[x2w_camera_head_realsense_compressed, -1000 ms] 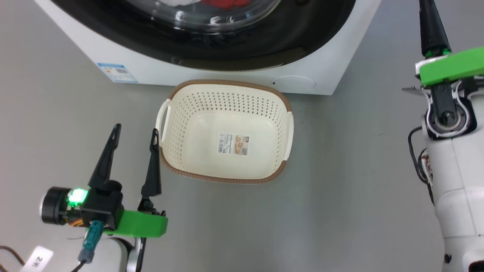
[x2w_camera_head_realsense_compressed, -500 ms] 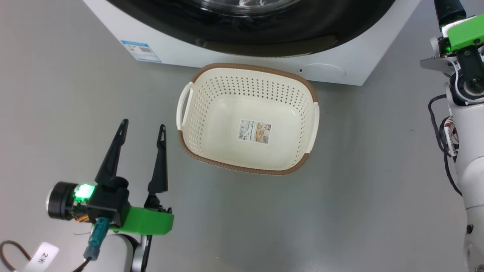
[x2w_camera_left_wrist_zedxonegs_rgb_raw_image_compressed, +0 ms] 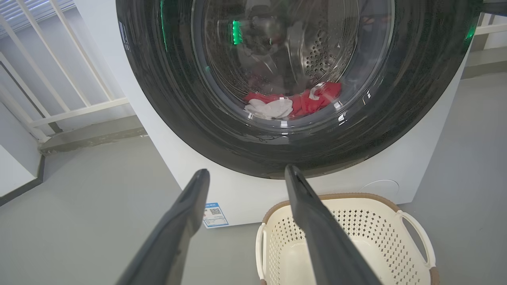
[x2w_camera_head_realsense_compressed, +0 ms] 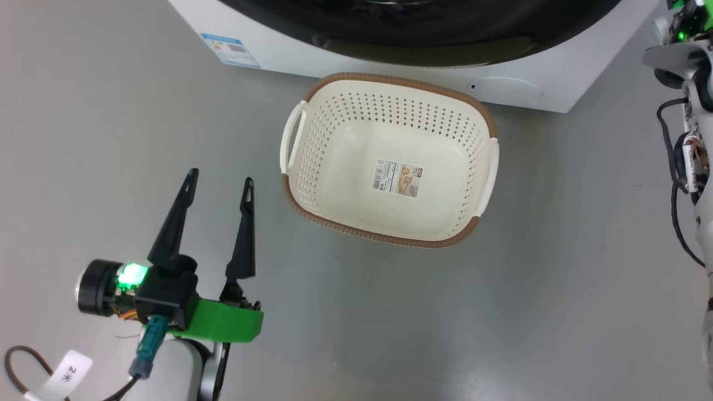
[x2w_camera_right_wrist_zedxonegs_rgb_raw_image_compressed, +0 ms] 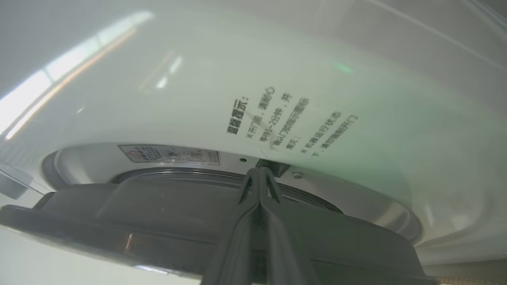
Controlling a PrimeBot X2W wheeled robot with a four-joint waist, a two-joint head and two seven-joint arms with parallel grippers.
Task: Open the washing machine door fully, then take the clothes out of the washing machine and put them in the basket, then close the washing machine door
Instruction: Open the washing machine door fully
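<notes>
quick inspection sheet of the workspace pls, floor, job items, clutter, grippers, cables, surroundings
surface: grey floor
washing machine: white, front-loading
door: across the opening, not swung wide
clothes: red and white, in the drum, seen through the door
basket: on the floor before the machine, only a paper label inside
clutter: nothing seen
left gripper: jaws open, holding nothing, beside the basket
right gripper: jaws shut, tips at the door's edge
cables: dark cable looped at the head view's right edge
surroundings: white railing beside the machine

Looking like a bare laundry corner, going by the washing machine [x2w_camera_left_wrist_zedxonegs_rgb_raw_image_compressed: 245, 190], the basket [x2w_camera_left_wrist_zedxonegs_rgb_raw_image_compressed: 376, 225] just before it, the grey floor [x2w_camera_left_wrist_zedxonegs_rgb_raw_image_compressed: 79, 206] and the white railing [x2w_camera_left_wrist_zedxonegs_rgb_raw_image_compressed: 79, 109] far left.
</notes>
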